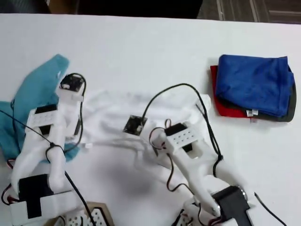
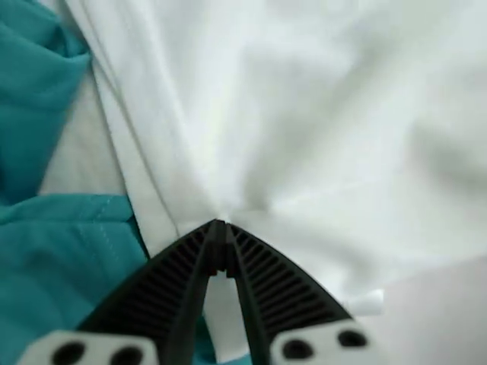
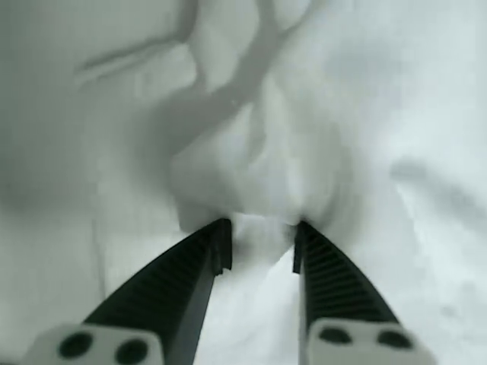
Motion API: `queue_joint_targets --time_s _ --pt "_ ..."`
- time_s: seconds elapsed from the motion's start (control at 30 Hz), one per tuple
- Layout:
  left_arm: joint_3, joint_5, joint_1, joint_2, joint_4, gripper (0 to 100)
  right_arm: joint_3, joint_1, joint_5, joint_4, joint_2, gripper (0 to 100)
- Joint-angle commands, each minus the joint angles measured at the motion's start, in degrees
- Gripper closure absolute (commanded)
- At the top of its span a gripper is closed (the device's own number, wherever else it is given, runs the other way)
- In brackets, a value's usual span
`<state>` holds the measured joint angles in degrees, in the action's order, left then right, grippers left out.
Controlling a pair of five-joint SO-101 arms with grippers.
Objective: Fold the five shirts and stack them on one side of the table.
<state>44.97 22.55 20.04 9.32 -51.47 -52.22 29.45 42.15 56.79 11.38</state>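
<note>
Where the crumpled white cotton shirt (image 1: 117,115) lies spread over the white table (image 1: 141,42), both arms bear down on it. The left gripper (image 2: 219,230), of black ribbed plastic, is pressed together on a soft fold at that shirt's edge. It pinches just beside a smooth teal knit shirt (image 2: 53,251), which lies rumpled against the white shirt's side. The right gripper (image 3: 260,242) stands on the white shirt's wrinkled cloth with its jaws spread and a puckered ridge bunched between them. Well apart from the white shirt, on the side away from the teal one, rests a folded stack. A glossy blue shirt (image 1: 254,82) lies on top, with the edges of a dark grey shirt (image 1: 292,106) and a red shirt (image 1: 225,109) showing beneath.
</note>
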Motion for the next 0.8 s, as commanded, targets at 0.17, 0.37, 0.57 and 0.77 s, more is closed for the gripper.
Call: queue_joint_targets --time_s 0.17,0.37,0.57,0.77 --pt "0.3 -0.6 -0.4 1.3 0.8 97 9.2 0.0 -0.1 8.0 -1.0 97.8" --pt "0.1 -0.6 -0.4 1.3 0.9 97 13.5 0.3 -0.1 15.2 2.1 97.8" --pt "0.4 -0.6 -0.4 1.2 2.1 97 13.3 0.4 -0.1 19.0 8.4 97.8" --pt "0.4 -0.6 -0.4 1.2 2.1 97 9.4 0.8 -0.1 16.4 8.9 97.8"
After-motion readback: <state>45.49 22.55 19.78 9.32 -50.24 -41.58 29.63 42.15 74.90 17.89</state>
